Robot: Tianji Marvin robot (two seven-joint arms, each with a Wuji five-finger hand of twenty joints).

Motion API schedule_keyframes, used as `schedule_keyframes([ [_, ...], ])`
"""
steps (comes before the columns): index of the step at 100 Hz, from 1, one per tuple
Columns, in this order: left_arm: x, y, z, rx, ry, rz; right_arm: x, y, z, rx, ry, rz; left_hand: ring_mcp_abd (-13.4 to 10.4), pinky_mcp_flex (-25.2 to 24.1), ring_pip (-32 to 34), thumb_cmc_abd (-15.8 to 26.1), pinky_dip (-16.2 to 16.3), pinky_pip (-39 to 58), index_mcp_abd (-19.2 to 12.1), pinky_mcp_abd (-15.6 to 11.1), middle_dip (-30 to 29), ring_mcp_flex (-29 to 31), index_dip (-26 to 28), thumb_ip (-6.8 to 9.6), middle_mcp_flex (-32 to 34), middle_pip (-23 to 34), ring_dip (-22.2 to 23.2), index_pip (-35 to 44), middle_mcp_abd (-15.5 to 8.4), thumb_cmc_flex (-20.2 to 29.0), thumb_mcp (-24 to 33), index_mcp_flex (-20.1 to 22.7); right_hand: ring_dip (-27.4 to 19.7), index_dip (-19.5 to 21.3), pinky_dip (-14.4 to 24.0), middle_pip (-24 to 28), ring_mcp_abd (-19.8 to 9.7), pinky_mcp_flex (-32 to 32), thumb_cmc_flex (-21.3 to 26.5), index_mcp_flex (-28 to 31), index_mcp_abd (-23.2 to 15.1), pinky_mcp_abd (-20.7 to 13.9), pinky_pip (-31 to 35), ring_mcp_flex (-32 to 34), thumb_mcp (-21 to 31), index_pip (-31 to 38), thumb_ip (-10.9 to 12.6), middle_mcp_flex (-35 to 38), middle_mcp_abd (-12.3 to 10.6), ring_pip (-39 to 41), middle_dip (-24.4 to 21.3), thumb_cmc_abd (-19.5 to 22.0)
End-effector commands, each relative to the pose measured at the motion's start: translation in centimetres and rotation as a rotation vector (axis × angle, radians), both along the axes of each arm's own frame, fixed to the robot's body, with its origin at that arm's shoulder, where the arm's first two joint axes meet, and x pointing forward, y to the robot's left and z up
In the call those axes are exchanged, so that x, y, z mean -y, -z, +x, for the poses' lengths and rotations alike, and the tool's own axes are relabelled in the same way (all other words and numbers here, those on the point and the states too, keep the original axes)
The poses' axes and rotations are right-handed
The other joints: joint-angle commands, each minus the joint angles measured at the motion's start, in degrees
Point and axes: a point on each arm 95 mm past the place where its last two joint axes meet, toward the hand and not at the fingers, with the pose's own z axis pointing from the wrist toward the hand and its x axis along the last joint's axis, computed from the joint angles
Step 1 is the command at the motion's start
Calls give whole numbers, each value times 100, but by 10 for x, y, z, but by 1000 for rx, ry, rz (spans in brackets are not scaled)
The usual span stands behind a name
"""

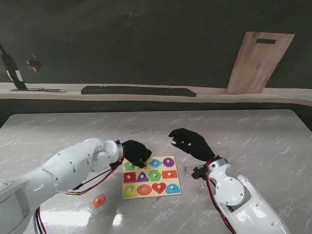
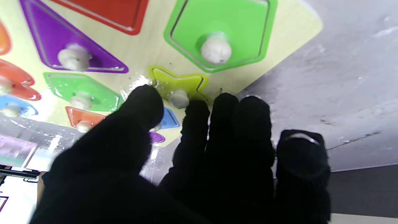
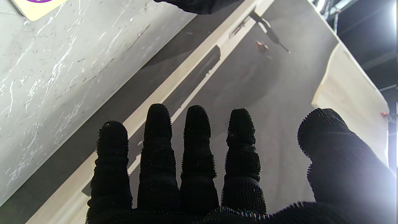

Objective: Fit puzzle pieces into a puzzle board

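Note:
The wooden puzzle board [image 1: 151,196] lies on the marble table between my arms, with coloured knobbed pieces seated in most of its slots. My left hand [image 1: 136,152] rests over the board's far left corner. In the left wrist view its thumb [image 2: 141,105] and index finger [image 2: 194,113] pinch the white knob of a yellow-green star piece [image 2: 183,81], which sits in its slot on the board [image 2: 146,53]. My right hand [image 1: 190,142] hovers to the right of the board, fingers [image 3: 197,140] spread, holding nothing. A loose orange piece [image 1: 99,200] lies on the table left of the board, near me.
A wooden cutting board [image 1: 259,62] leans against the dark back wall at the far right. A long black bar [image 1: 139,90] lies on the ledge behind the table. A green pentagon piece [image 2: 217,31] sits beside the star.

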Motion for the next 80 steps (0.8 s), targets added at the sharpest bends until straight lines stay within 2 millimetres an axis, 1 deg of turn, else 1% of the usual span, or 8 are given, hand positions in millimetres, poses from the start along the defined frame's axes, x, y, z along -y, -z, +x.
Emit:
schedule_keyframes([
  [1,-4,6,-5,-6,-13,7,-3,1,-3,0,-7,3,-109,2,8,89,-64,161,83,-533,-40,-30,-398,266,-116,130,70,-1361,69,-122,-107,-539,48,54,33,34,26,-61,51,118,-187,51,95,93,-115,-100,112,138,18,34,31,156],
  [19,-5,4,-6,27,-24,-20,-2,1,-3,3,-5,5,-83,2,9,221,-48,153,123,-532,-54,-20,-436,264,-174,119,79,-1593,78,-208,-244,-660,49,55,34,34,36,-58,55,124,-172,50,97,95,-117,-99,112,146,19,35,32,152],
  [32,-6,1,-6,46,-48,-68,-3,1,-3,2,-8,5,-35,40,23,432,-25,172,133,-488,-68,9,-428,249,-161,116,84,-1662,120,-216,-519,-622,49,55,34,31,32,-59,55,119,-183,52,96,96,-119,-102,113,145,20,35,31,155],
  [35,-6,0,-7,47,-55,-80,-3,1,-3,2,-9,5,-24,42,32,550,-20,168,133,-475,-72,11,-416,246,-162,119,81,-1662,129,-180,-739,-614,50,55,33,31,30,-59,54,119,-178,52,96,101,-121,-102,113,143,20,37,31,154],
  [54,-9,-9,-10,58,-91,-148,-3,2,-2,-3,-12,4,58,70,57,720,-9,178,79,-388,-80,48,-336,241,-80,133,76,-1506,178,-160,-893,-451,50,57,35,31,35,-54,55,121,-188,53,99,97,-124,-101,112,140,18,36,32,156],
  [64,-13,-16,-13,76,-108,-174,-3,2,-2,-3,-12,4,89,71,53,847,-2,174,34,-367,-97,51,-283,243,-64,116,61,-1448,205,-42,-1151,-393,50,57,33,31,36,-61,49,118,-179,47,96,97,-129,-102,111,141,24,36,32,154],
  [72,-17,-22,-17,94,-131,-208,-3,2,-2,-6,-15,3,161,-54,-29,893,-5,70,5,-286,-148,-44,-270,256,-106,13,47,-1453,235,14,-1252,-373,51,56,35,33,31,-57,54,116,-179,51,99,101,-125,-104,113,141,20,38,33,154],
  [80,-24,-28,-22,118,-152,-245,-5,3,-2,-11,-21,1,322,-457,-342,960,52,-328,-40,-78,-290,-362,-369,257,-296,-255,28,-1630,300,53,-1355,-352,52,56,35,31,33,-57,57,111,-170,52,98,96,-124,-105,113,136,17,39,32,154],
])
